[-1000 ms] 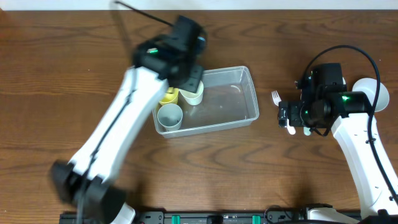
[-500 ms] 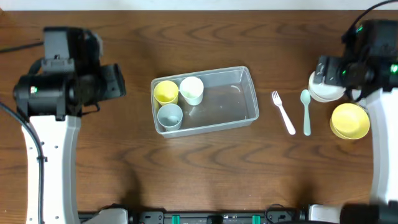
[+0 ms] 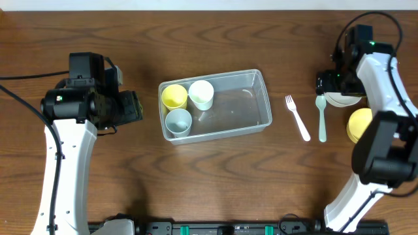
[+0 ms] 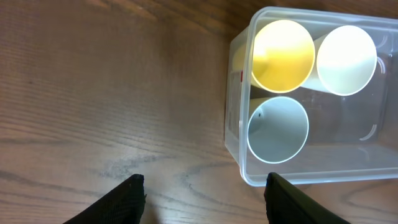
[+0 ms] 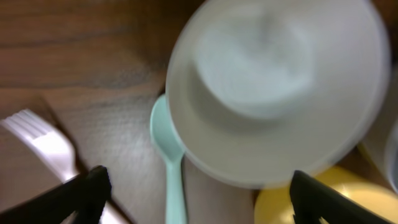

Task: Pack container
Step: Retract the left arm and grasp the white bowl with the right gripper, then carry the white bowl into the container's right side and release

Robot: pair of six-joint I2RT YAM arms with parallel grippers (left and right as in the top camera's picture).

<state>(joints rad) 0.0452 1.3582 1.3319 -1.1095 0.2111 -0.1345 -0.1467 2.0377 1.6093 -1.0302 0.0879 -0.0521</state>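
Note:
The clear container (image 3: 251, 104) sits at the table's middle and holds a yellow cup (image 3: 174, 96), a white cup (image 3: 201, 94) and a pale blue cup (image 3: 178, 121) at its left end; it also shows in the left wrist view (image 4: 373, 143). My left gripper (image 4: 202, 193) is open and empty over bare wood, left of the container. My right gripper (image 5: 196, 193) is open above a white bowl (image 5: 273, 87), a mint spoon (image 5: 171, 180) and a yellow bowl (image 5: 311, 202). A white fork (image 3: 297, 117) lies left of the spoon (image 3: 321, 117).
The white bowl (image 3: 341, 99) and yellow bowl (image 3: 358, 124) sit at the far right, partly under my right arm. The container's right half holds nothing. Bare wood lies between the container and the fork.
My left arm drew back to the left of the container and then shifted slightly right. My right arm swung from the fork and spoon to over the white bowl.

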